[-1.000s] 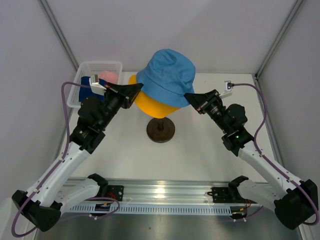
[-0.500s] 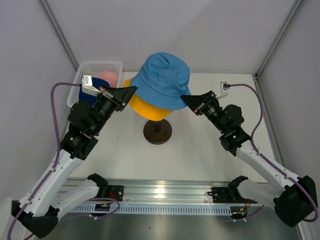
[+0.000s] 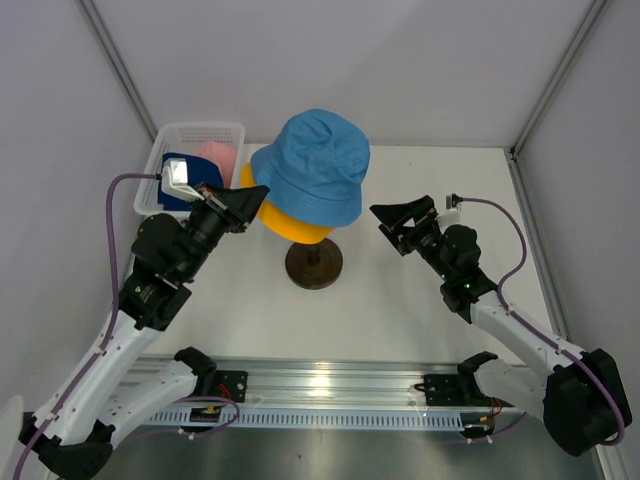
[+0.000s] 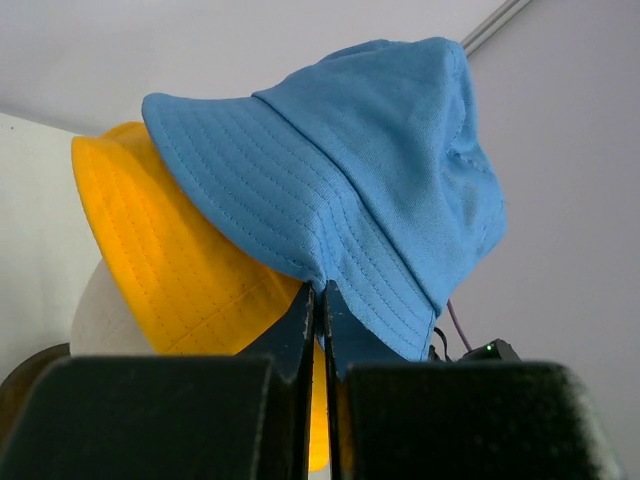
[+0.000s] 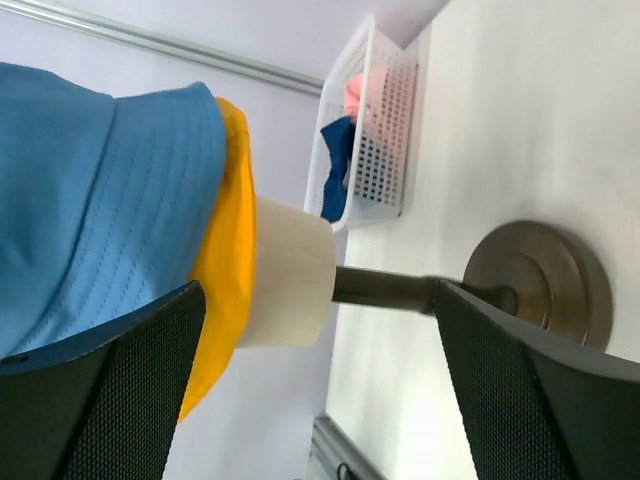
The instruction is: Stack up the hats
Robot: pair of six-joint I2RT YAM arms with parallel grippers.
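The light blue hat sits over the yellow hat on the cream mannequin head. My left gripper is shut on the blue hat's left brim; in the left wrist view the fingertips pinch the brim edge of the blue hat, with the yellow hat behind. My right gripper stands open to the right of the hats, touching nothing. Between its fingers the right wrist view shows the head and its pole. The navy hat and the pink hat lie in the basket.
A white mesh basket stands at the back left by the wall. The mannequin's dark round base rests mid-table under a thin pole. Walls close in at both sides and the back. The arms' rail runs along the near edge.
My right gripper has let go of the blue hat's brim, opened wide and moved down. The blue hat has shifted left and settled lower over the yellow one.
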